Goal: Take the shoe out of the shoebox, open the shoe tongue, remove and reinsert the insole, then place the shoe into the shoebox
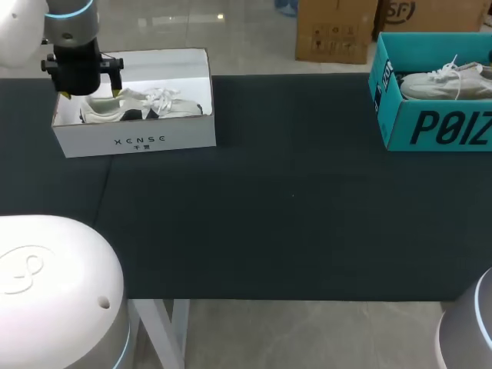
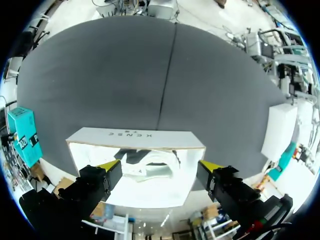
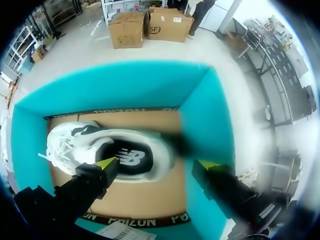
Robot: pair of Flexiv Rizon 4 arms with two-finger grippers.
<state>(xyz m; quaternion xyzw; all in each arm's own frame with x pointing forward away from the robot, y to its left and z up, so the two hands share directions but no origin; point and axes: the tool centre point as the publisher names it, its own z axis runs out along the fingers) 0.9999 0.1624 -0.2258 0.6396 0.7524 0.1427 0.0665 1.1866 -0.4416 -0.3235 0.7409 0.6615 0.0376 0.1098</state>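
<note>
Overhead, the left gripper [image 1: 88, 92] is seen hanging above the white shoebox [image 1: 134, 138] at the far left of the table [image 1: 292, 192], its jaws spread wide and closed on nothing. A white shoe [image 1: 142, 106] (with dark patches on its side) is seen lying inside the box, under the fingers. At the far right a teal shoebox [image 1: 430, 127] is set, with a pale laced shoe [image 1: 442, 81] inside it; the right gripper [image 3: 155, 164] is poised above that shoe's heel opening, jaws likewise parted and apart from it
</note>
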